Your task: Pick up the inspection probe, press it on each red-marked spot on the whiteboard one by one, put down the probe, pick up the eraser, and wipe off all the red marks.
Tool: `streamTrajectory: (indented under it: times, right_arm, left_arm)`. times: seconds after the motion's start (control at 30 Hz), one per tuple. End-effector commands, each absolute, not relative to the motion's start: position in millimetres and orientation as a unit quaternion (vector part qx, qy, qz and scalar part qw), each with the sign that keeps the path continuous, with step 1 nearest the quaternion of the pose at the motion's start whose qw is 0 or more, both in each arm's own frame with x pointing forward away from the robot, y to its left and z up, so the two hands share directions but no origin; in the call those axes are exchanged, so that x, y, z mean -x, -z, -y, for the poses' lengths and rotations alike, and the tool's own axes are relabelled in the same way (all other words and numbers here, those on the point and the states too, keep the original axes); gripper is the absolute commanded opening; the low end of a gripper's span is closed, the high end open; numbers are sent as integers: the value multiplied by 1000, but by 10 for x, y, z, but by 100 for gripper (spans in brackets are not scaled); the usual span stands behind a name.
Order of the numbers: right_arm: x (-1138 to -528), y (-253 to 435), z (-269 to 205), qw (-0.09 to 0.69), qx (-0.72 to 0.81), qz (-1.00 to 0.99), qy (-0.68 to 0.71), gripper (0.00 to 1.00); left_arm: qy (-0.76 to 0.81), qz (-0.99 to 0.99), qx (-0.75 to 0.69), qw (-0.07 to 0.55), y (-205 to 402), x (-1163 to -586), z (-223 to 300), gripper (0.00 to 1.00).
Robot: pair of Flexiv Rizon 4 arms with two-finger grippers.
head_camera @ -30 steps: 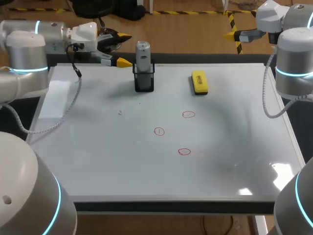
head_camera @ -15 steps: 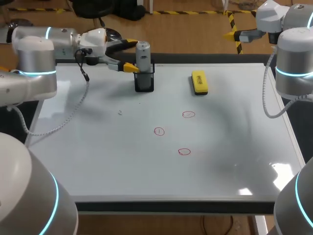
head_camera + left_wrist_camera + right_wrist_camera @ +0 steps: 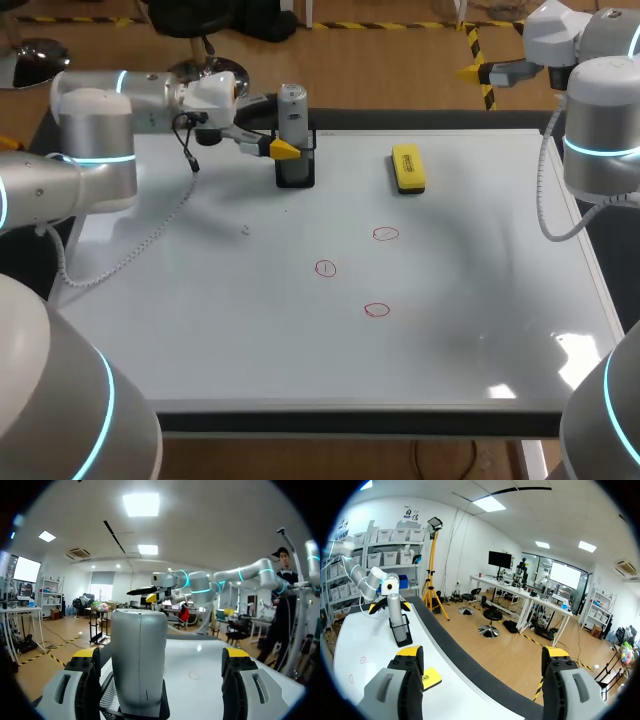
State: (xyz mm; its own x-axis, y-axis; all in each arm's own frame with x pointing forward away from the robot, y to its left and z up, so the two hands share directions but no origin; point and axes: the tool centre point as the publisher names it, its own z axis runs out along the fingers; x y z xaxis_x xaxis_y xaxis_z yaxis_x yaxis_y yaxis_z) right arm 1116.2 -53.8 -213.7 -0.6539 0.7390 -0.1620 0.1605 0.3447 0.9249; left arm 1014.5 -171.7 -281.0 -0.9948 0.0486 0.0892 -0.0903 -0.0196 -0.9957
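Left wrist view | silver probe (image 3: 138,660) upright in holder (image 3: 109,700) | left fingers (image 3: 82,680) apart | right fingers (image 3: 405,680) apart

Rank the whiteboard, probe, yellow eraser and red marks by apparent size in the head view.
1. Whiteboard, by far the largest.
2. Probe and eraser: about alike, so unranked.
3. Red marks: smallest, all three alike.

Silver probe (image 3: 292,105) upright in black holder (image 3: 295,168)

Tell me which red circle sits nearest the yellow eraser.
The rearmost circle, just in front of the eraser; the middle circle and front circle lie farther off.
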Motion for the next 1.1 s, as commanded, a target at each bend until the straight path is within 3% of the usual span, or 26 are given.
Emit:
streamTrajectory:
  times: [0.03, 0.77, 0.97, 1.07, 1.1]
  right_arm:
    - [-11163, 2137, 542, 294, -294, -765, -491, 100]
    - [-11163, 2137, 542, 294, -294, -765, -491, 100]
    - [-11163, 2137, 542, 294, -294, -765, -491, 100]
    - [-11163, 2137, 542, 294, -294, -765, -491, 100]
    - [-11163, 2137, 542, 294, -294, -765, -491, 100]
  left_arm:
    - [-717, 695, -10, 52, 2856, -10209, 1769, 100]
    - [-713, 699, -15, 56, 2936, -10294, 1826, 100]
    - [-713, 699, -20, 56, 2952, -10301, 1816, 95]
    - [-712, 699, -21, 56, 2954, -10304, 1815, 73]
    - [-712, 699, -21, 56, 2956, -10308, 1815, 51]
